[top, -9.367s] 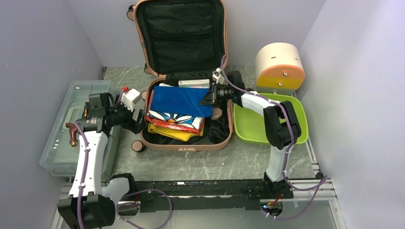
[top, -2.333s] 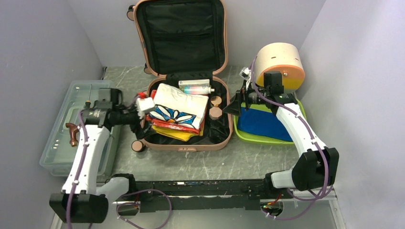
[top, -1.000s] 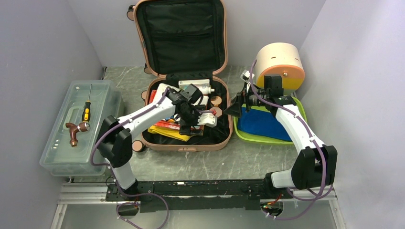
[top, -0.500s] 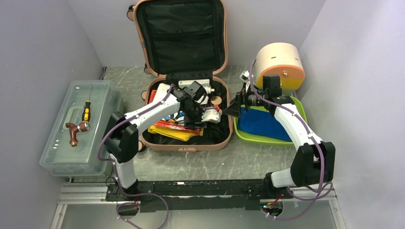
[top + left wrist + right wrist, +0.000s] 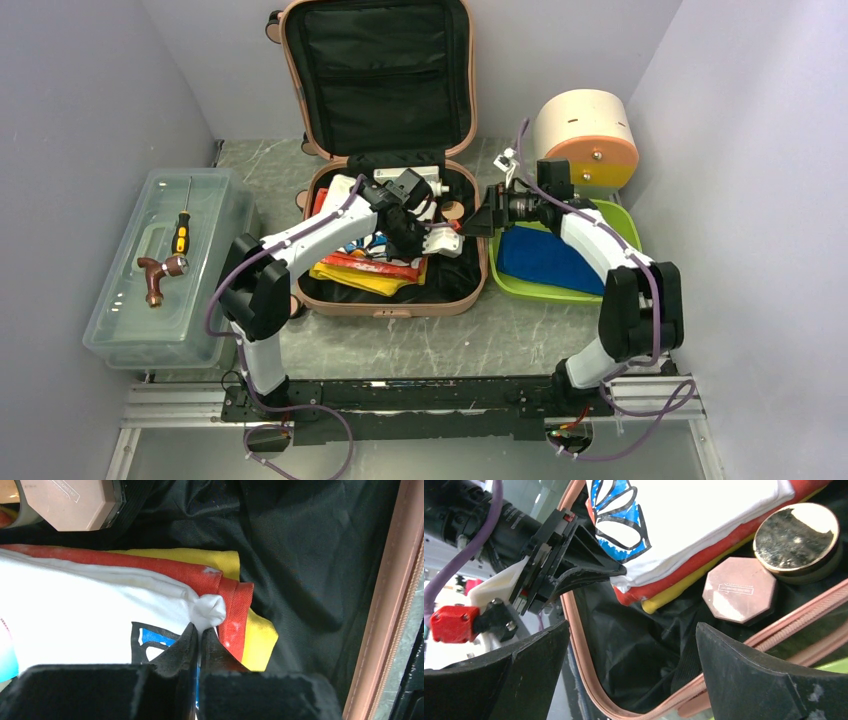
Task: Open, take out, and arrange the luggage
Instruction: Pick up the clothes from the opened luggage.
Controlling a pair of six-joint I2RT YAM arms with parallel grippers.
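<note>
Pinching a corner of the white printed cloth (image 5: 75,610), left gripper (image 5: 200,632) has jaws pressed together, likely to peel it off the folded stack (image 5: 235,605). Right gripper (image 5: 633,627) spread beside the luggage (image 5: 385,309) rim, idle. Luggage mid-table, lid (image 5: 378,75) propped open behind.

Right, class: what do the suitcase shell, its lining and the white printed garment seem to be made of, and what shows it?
Suitcase shell: probably hard plastic, matte salmon-pink; smooth rigid rim.
Lining: black woven fabric, likely synthetic; visible weave, slack creases.
White printed garment: soft cloth, perhaps cotton; folds and bunches.
</note>
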